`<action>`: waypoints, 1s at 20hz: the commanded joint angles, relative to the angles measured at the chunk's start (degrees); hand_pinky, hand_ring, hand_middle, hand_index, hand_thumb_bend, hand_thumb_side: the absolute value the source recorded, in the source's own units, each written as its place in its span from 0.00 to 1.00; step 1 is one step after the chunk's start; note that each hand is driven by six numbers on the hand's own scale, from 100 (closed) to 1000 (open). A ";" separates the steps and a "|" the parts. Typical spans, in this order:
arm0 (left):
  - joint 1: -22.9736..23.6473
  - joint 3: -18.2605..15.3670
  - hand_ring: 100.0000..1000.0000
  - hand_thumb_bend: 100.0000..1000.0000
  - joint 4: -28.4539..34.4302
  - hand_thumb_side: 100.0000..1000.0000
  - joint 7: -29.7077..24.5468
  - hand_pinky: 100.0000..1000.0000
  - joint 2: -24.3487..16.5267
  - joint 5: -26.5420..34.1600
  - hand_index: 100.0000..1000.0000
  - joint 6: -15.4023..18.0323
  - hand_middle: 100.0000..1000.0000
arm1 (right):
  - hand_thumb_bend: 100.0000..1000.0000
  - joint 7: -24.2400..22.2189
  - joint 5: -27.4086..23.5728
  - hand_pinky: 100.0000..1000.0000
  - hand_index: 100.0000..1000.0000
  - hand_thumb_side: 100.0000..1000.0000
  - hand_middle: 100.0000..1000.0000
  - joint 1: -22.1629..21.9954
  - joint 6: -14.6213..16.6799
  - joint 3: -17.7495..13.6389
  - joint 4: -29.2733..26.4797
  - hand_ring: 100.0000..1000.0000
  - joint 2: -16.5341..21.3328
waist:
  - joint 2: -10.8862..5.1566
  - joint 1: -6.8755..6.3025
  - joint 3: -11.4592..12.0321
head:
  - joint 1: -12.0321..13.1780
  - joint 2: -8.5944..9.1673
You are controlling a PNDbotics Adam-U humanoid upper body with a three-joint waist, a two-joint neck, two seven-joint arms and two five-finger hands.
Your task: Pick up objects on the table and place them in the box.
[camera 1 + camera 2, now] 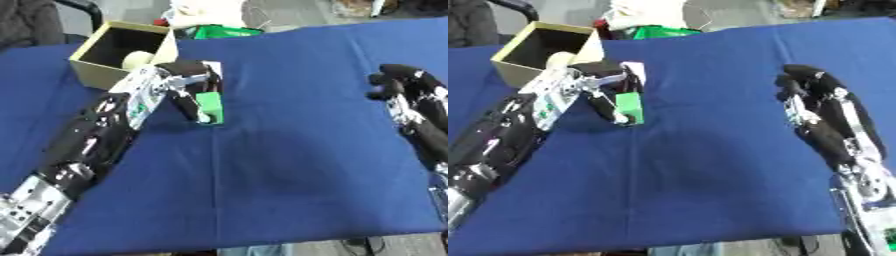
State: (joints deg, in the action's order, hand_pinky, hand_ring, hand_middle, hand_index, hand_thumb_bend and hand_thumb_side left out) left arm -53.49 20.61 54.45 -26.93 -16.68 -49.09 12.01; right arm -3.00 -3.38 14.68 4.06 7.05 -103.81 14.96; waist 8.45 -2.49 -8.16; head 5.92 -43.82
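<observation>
Blue cloth (289, 170) covers the whole table, and at its far left corner stands an open cardboard box (92, 67) with a pale round thing (136, 60) already lying inside it. Just on the near side of the box, the robot's left hand (188, 82) reaches in from the lower left, its fingers and thumb curled down around a small green block (210, 107). The block stands upright, its top tucked under the hand and its lower end at the cloth; whether it touches the cloth or is just clear of it I cannot tell. It sits close beside the box, outside it, toward the middle of the table. A separate pink-and-white block on the table shows just behind the hand. Over on the right side the right hand (807, 85) is raised above the cloth, well apart from block and box, fingers bent inward with nothing between them. Beyond the table's far edge lie a green packet (223, 31) and some white stuff (206, 12)
</observation>
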 commanded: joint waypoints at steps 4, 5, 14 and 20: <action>-1.00 -1.04 0.40 0.29 1.10 0.07 1.58 0.50 -1.38 -0.55 0.68 -0.21 0.41 | 0.00 -0.08 0.01 0.71 0.77 0.37 0.59 0.87 0.18 -0.34 -0.43 0.82 0.63 | -0.88 0.27 0.01 | 0.02 -0.30; -1.10 -1.16 0.40 0.29 1.66 0.07 1.76 0.50 -1.71 -0.54 0.68 -0.35 0.41 | 0.00 -0.08 0.01 0.71 0.77 0.37 0.59 0.86 0.18 -0.34 -0.42 0.82 0.63 | -0.90 0.25 0.03 | -0.01 -0.30; -2.96 -3.97 0.40 0.29 9.78 0.07 1.88 0.52 -7.68 1.39 0.68 -3.09 0.41 | 0.00 0.03 0.03 0.71 0.77 0.37 0.59 0.58 0.17 -0.47 -0.33 0.82 0.76 | -1.26 0.03 0.31 | -0.23 -0.30; -3.79 -10.50 0.40 0.31 6.91 0.05 6.84 0.52 -8.98 -5.24 0.69 -9.12 0.41 | 0.00 0.07 0.02 0.71 0.77 0.37 0.59 0.40 0.16 -0.50 -0.24 0.82 0.77 | -1.51 0.04 0.62 | -0.40 -0.30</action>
State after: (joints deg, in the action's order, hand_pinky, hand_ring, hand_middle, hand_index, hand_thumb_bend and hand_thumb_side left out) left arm -55.61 12.06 61.48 -21.18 -23.83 -52.83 4.14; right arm -2.98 -3.38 14.59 4.05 7.02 -103.49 14.96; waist 7.96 -2.65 -7.62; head 5.67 -43.82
